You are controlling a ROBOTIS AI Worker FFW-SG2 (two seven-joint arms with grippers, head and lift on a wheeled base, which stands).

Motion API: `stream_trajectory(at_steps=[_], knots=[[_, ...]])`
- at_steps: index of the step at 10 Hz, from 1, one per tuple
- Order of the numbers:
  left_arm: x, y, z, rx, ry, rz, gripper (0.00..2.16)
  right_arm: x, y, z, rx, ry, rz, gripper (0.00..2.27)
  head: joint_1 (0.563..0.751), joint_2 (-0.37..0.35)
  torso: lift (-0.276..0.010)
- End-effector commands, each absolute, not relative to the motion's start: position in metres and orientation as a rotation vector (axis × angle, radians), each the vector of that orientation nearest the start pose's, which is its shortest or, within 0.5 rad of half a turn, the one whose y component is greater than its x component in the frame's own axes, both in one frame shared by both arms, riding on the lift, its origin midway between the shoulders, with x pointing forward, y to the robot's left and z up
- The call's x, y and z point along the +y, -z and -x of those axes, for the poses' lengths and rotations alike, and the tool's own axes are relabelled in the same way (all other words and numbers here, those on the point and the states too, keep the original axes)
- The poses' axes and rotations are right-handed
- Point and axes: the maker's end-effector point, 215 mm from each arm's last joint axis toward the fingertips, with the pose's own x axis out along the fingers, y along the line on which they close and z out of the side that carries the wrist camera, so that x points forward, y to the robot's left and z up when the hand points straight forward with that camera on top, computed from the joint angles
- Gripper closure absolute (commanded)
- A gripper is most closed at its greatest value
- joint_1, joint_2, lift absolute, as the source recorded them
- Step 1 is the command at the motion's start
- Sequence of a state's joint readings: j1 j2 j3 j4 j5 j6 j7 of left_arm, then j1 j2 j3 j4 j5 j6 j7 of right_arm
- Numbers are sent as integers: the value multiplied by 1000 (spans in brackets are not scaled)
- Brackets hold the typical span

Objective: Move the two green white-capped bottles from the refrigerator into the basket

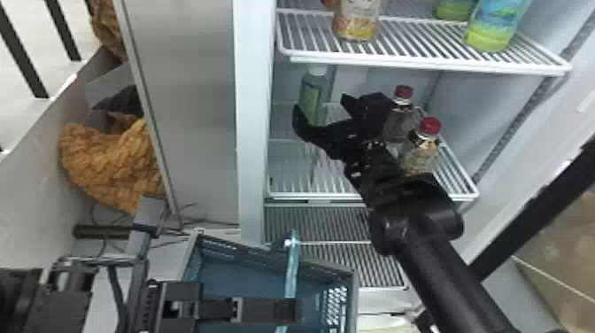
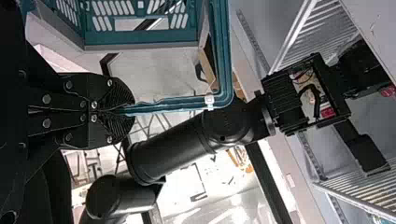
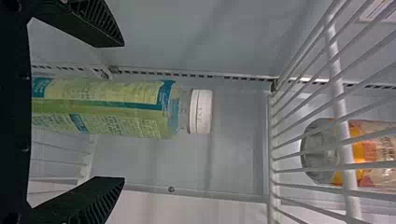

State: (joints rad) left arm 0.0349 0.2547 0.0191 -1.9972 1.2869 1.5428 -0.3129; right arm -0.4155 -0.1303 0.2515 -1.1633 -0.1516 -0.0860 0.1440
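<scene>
One green white-capped bottle [image 3: 102,107] stands upright inside the refrigerator [image 1: 252,133], on the middle wire shelf [image 1: 310,195], near its left side. My right tool [image 3: 122,112] faces it with the two fingers spread wide, one to each side of the body as the wrist view has it, and visible space between either finger and the label; it has hold of nothing. How deep the bottle sits between the fingers I cannot tell. My left tool [image 2: 132,111] is closed on the handle [image 2: 168,105] of the basket [image 2: 140,37], which is in front of the refrigerator. Two red-capped clear bottles, one [image 1: 397,126] behind the other [image 1: 420,157], stand beside my right tool, so I would keep it from knocking them. Which bottle is the second one wanted, I cannot tell.

I expect smooth plastic, stiff at the shoulder and softer along the wall, and fairly heavy if full. Cold could leave it slick. I would take it round the middle of the labelled body, both fingers level, pressing firmly enough to stop a slide without denting it. The white cap [image 3: 201,112] gives too little to grip, and so high a hold would let the base swing. It should survive a bump, but I would lift it clear of the shelf before drawing it out.
</scene>
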Motion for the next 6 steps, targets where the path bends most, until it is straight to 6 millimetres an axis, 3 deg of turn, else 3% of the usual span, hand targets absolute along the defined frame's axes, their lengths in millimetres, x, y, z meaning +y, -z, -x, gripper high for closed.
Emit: stream_trajectory(at_steps=[1, 6], knots=[[3, 322, -299, 1018, 1231, 751, 1161, -131, 288, -704, -52, -334, 82, -2, 695, -146, -263], [-1, 319, -303, 1012, 1242, 751, 1161, -131, 291, -720, -27, -328, 99, -2, 695, -143, -263]])
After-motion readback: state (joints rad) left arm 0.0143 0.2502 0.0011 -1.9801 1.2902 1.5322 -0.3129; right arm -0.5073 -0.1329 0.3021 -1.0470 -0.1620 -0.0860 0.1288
